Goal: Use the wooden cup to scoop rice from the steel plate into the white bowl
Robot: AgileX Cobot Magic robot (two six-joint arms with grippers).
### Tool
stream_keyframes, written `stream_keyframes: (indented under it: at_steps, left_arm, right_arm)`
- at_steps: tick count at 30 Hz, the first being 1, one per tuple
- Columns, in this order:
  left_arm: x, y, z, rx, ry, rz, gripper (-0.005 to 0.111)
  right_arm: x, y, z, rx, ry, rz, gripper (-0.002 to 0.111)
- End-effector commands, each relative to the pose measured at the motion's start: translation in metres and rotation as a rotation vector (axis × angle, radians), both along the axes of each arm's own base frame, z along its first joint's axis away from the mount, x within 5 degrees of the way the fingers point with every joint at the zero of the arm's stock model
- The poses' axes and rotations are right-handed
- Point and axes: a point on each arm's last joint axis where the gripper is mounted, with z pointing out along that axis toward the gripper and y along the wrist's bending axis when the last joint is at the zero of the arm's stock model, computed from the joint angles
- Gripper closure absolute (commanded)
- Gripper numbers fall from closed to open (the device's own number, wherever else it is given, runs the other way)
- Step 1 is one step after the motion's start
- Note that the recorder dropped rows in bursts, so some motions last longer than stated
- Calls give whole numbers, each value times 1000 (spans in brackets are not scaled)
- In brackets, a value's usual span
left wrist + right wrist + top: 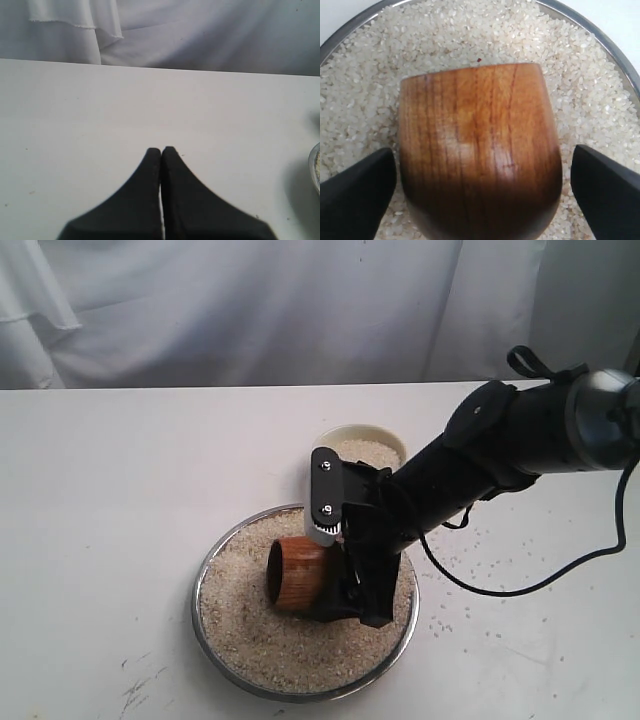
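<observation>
The wooden cup (pixel 298 573) lies on its side on the rice (pixel 270 645) that fills the steel plate (pixel 204 575). My right gripper (pixel 325 575) straddles the cup, open, with a gap on each side. In the right wrist view the cup (pixel 480 150) sits between the two black fingers (pixel 360 195), with rice (pixel 470 35) and the plate rim (pixel 600 35) beyond it. The white bowl (pixel 335 435) stands just behind the plate and holds rice. My left gripper (pixel 161 150) is shut over bare table, with the plate's edge (pixel 316 167) at the side.
Loose grains (pixel 450 610) are scattered on the white table (pixel 100 540) to the right of the plate. A black cable (pixel 520 590) loops from the right arm over the table. A white cloth (pixel 250 310) hangs behind the table.
</observation>
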Motion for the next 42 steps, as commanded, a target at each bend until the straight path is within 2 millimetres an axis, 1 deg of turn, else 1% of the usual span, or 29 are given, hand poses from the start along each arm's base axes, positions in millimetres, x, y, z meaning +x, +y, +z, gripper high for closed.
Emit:
stream_keyframes:
  at_steps: [1, 14, 16, 21, 27, 31, 34, 39, 42]
  left_arm:
    - [0, 0, 0, 2, -12, -3, 107]
    - [0, 0, 0, 2, -12, -3, 107]
    - [0, 0, 0, 2, -12, -3, 107]
    - [0, 0, 0, 2, -12, -3, 107]
    - [0, 0, 0, 2, -12, -3, 107]
    - [0, 0, 0, 2, -12, -3, 107]
    - [0, 0, 0, 2, -12, -3, 107]
    - [0, 0, 0, 2, -12, -3, 107]
    - [0, 0, 0, 2, -12, -3, 107]
  right_arm:
    - [3, 1, 2, 2, -19, -14, 24]
    - [2, 5, 2, -6, -62, -16, 24]
    - [2, 6, 0, -8, -63, -15, 24]
    - [1, 8, -11, -37, -45, -24, 24]
    - [6, 8, -12, -44, -74, -80, 29]
    - [6, 8, -12, -44, -67, -89, 39]
    - [6, 8, -12, -43, -53, -109, 52]
    - [4, 9, -11, -41, -25, -135, 83]
    - [4, 9, -4, -43, -49, -123, 100]
